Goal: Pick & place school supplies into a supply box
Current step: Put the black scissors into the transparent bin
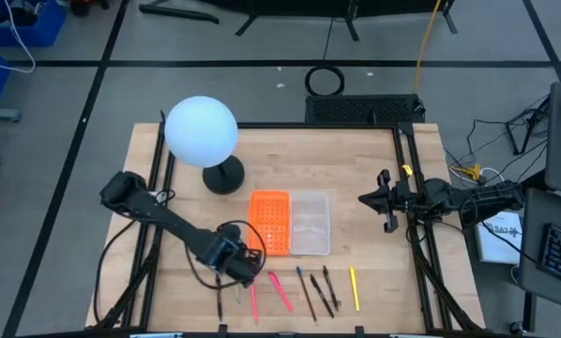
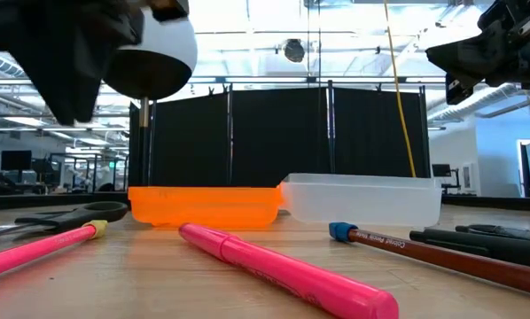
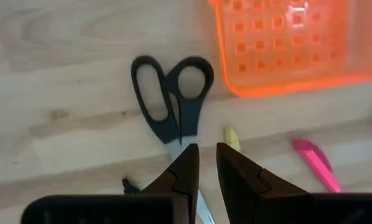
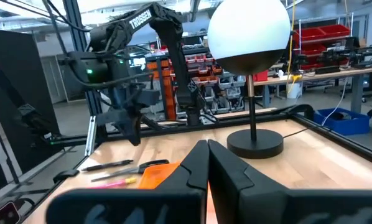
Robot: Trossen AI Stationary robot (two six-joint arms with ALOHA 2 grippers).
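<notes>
Surface: wooden table (image 1: 374,211), white globe lamp (image 1: 202,132) toward the back.
Supply box: clear tray (image 1: 310,223) joined to orange gridded panel (image 1: 270,222), mid-table.
Supplies: scissors (image 3: 172,106), pens and pencils (image 1: 316,290) along the front edge.
Left gripper (image 3: 204,163): narrowly parted, apparently just above the scissors' blades.
Right gripper (image 4: 207,155): fingers together, raised by the right edge.

Translucent plastic supply box (image 1: 310,223), wooden table (image 1: 374,272)

Orange gridded supply box (image 1: 270,222); black-handled scissors (image 3: 172,104).
</notes>
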